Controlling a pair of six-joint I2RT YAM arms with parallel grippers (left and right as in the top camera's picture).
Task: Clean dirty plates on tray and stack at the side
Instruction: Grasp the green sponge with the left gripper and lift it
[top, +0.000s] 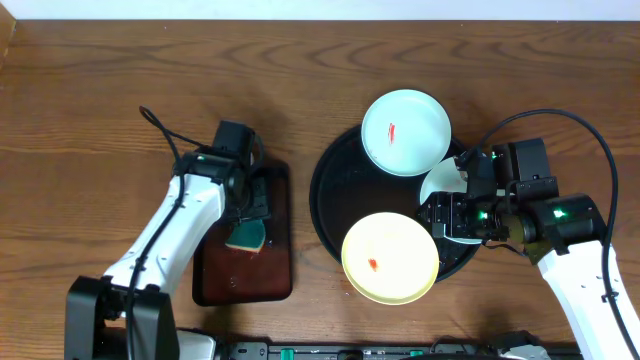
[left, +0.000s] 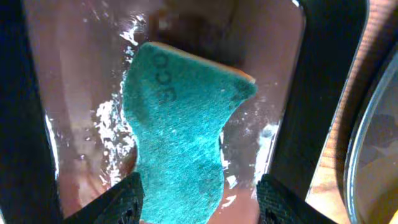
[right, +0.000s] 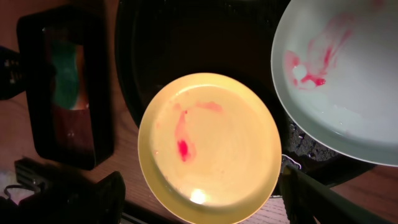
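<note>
The black tray (top: 335, 190) holds three plates. A mint-white plate (top: 405, 130) with a red smear lies on its far rim. A yellow plate (top: 390, 258) with a red smear overhangs its near rim. A second mint-white plate (top: 440, 183) is partly hidden under my right arm. My right gripper (top: 442, 215) is open and empty. In the right wrist view it (right: 205, 202) hovers over the yellow plate (right: 208, 146), with a smeared mint-white plate (right: 342, 74) beside it. My left gripper (left: 199, 202) is open above a green sponge (left: 180, 137).
The sponge (top: 245, 237) lies in a wet dark brown rectangular tray (top: 275, 275) left of the black tray. This tray also shows in the right wrist view (right: 37, 124). Bare wooden table (top: 100, 110) surrounds both trays.
</note>
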